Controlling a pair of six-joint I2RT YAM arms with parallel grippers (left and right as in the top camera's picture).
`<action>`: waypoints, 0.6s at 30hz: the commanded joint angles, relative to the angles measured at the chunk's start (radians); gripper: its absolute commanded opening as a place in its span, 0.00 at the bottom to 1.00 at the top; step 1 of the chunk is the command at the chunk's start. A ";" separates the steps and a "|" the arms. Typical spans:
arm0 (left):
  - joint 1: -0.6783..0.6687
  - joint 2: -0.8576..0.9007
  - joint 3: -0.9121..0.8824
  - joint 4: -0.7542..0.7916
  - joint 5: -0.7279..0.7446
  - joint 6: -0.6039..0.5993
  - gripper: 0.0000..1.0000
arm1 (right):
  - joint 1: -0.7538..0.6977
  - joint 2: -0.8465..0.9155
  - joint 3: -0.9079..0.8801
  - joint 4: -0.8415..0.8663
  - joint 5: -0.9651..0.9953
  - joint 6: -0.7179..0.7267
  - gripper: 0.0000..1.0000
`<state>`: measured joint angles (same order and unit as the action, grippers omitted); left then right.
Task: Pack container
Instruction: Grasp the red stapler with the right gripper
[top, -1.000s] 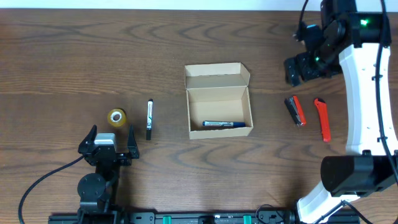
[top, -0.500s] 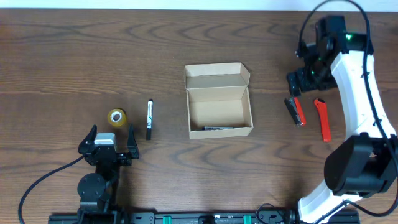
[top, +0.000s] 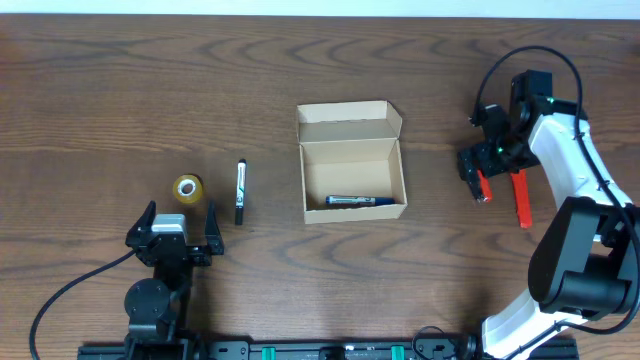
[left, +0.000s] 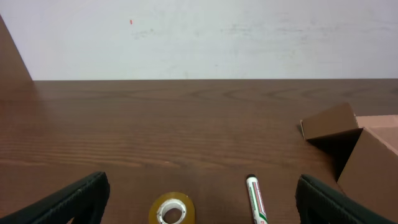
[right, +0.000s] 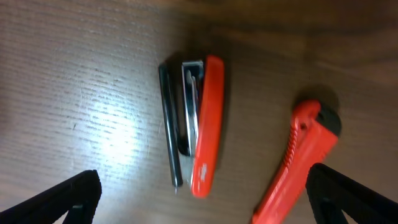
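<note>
Small tan cardboard box (top: 350, 128) sits mid-tabletop (top: 120, 80). Its flap lid is folded back on the far side, and 1 dark marker pen (top: 358, 200) lies along the near wall inside.

Right gripper (right: 202, 193) hovers over the red-and-black metal stapler (right: 202, 124), well right of the box. Jaws are spread wide w/ nothing in them. Left gripper (top: 180, 218) is parked near the front edge, also spread and empty. It's near the yellow roll of clear tape (top: 187, 188) and the black marker w/ white label (top: 240, 190).

Step in hand, prob.: pick up the stapler for packing. 3 items look left to pack after it.

How to do it well:
- In the wrist view the stapler runs lengthwise between the 2 fingers, so closing would pinch across its narrow width. Keep that wrist angle.
- The red plastic box cutter (right: 298, 162) lies just beside the stapler. Drop the finger on that side into the gap btwn them, not onto the cutter.
- Come straight down and close on the mid-body, away from the sprung open end.
- Lift clear of the box wall, lower inside, and release beside the pen rather than on top of it.
</note>
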<state>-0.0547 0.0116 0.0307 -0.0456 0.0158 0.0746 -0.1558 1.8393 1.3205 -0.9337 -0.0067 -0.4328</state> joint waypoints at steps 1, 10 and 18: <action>0.004 -0.006 -0.022 -0.035 0.010 -0.011 0.95 | -0.005 0.005 -0.039 0.031 -0.020 -0.044 0.99; 0.004 -0.006 -0.022 -0.032 0.011 -0.012 0.95 | -0.005 0.006 -0.166 0.163 -0.021 -0.027 0.99; 0.004 -0.006 -0.022 -0.032 0.011 -0.012 0.95 | -0.005 0.006 -0.200 0.209 -0.025 -0.009 0.96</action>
<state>-0.0547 0.0116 0.0307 -0.0452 0.0158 0.0742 -0.1558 1.8397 1.1397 -0.7349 -0.0158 -0.4519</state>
